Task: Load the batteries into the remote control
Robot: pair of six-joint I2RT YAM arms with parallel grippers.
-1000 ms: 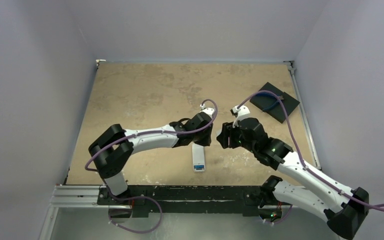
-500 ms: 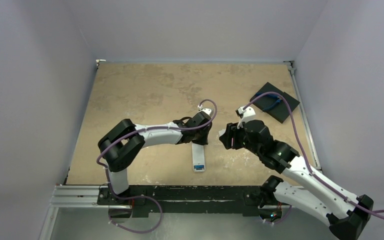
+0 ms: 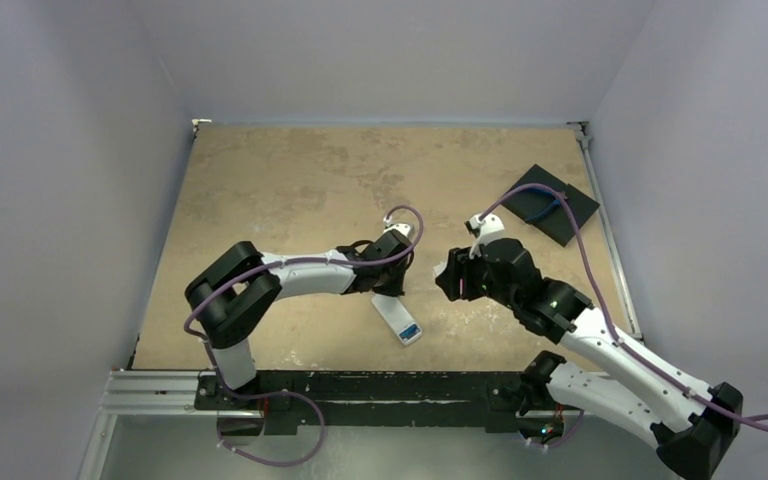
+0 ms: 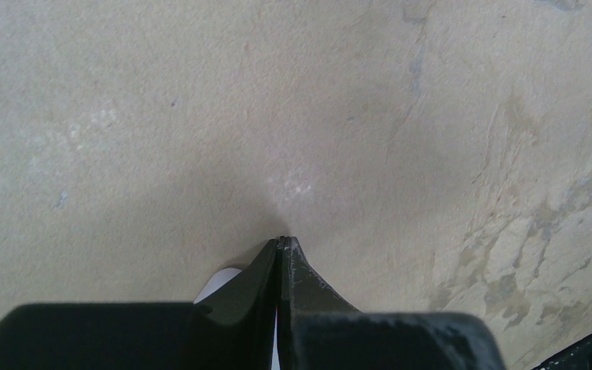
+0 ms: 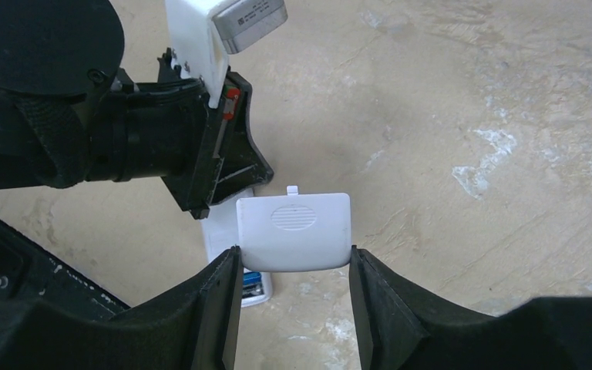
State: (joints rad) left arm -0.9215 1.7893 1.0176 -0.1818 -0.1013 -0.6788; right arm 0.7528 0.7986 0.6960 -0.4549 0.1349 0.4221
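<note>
Nearest the arms' bases, the white remote control (image 3: pixel 401 322) lies askew on the table (image 3: pixel 290 190). A blue patch at its near end is a battery in the open compartment. The left claw (image 3: pixel 390 288), fingers pressed fully together and holding nothing, bears tip-first on the remote's far end. Just beyond, to the right, the right claw (image 5: pixel 293 258) stands about half open, gripping a thin white battery cover (image 5: pixel 294 231) by its two short edges, lifted off the table. A black pad (image 3: pixel 550 203) sits toward the far right corner. The remote looks light, stiff and slick, apt to skid under a push; a grip across its long sides would likely suit. The cover's small tab (image 5: pixel 293 189) looks breakable.
</note>
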